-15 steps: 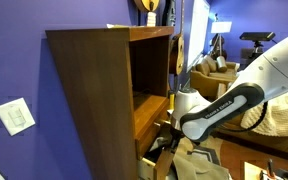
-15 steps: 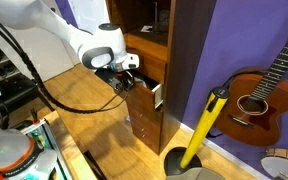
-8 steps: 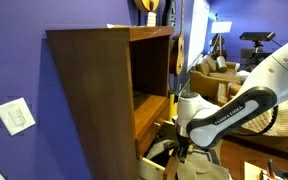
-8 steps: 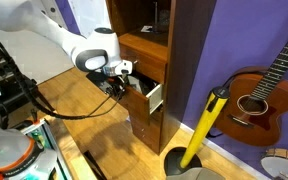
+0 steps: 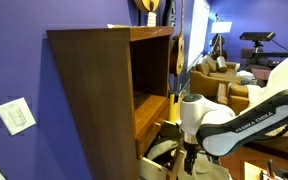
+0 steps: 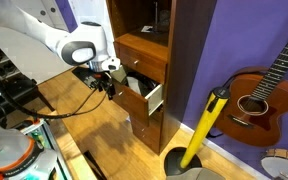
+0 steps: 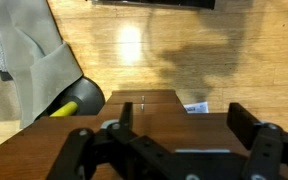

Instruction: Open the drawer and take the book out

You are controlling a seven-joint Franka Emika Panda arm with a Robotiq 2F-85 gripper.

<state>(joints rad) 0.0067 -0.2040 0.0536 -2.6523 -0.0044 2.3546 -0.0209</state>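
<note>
The light wooden drawer stands pulled out from the dark brown cabinet, also in an exterior view. In the wrist view its front fills the lower frame, with a small knob on it. A pale corner peeks past the wood and a pale edge shows at the drawer's open side, perhaps the book; the rest of it is hidden. My gripper is open, its fingers wide apart and holding nothing. It hangs just in front of the drawer.
A yellow post stands on a dark round base beside the cabinet, with a guitar against the purple wall. A grey cloth lies on the wooden floor. Cables and equipment stand behind the arm.
The jaws have opened wide and the gripper has drawn back from the drawer front. The drawer stays pulled out.
</note>
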